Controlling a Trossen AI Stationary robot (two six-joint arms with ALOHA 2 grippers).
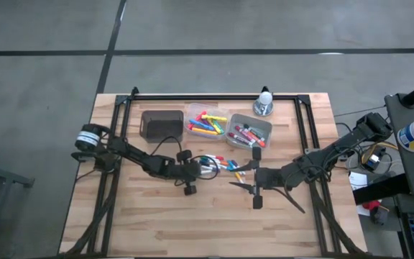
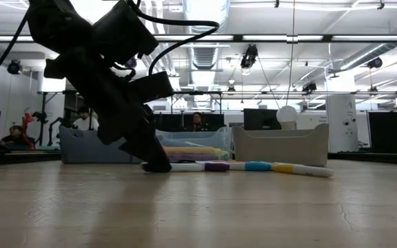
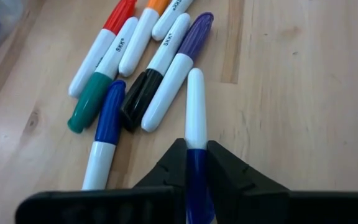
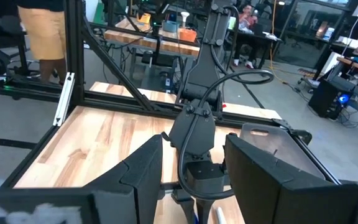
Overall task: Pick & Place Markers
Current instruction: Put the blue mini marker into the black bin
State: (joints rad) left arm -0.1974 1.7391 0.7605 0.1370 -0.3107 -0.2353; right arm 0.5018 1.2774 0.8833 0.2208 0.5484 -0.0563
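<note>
The marker [image 3: 195, 118] I'm after is white-bodied with a dark blue cap, lying flat on the table [image 1: 157, 216] just beside a loose cluster of other markers [image 3: 138, 68]. My left gripper [image 3: 195, 163] has its two fingers pinched on the blue cap end, with the white barrel pointing away from the wrist. In the high view that gripper [image 1: 197, 170] sits at table centre, at the left edge of the scattered pens.

To do this well I'd lift straight up before swinging anywhere, since the purple-capped and black-capped pens lie nearly touching my marker's barrel and a sideways drag would likely scatter them. The grip is at one end, so I expect the barrel may droop; slow travel seems wise.

The bins stand near the far edge: a dark bin [image 1: 162, 123], a clear bin [image 1: 205, 122] with bright markers, and a third bin [image 1: 249, 133]. My right gripper [image 1: 249, 178] waits close by, fingers spread apart and empty, so the open room is toward the near side and the left.
</note>
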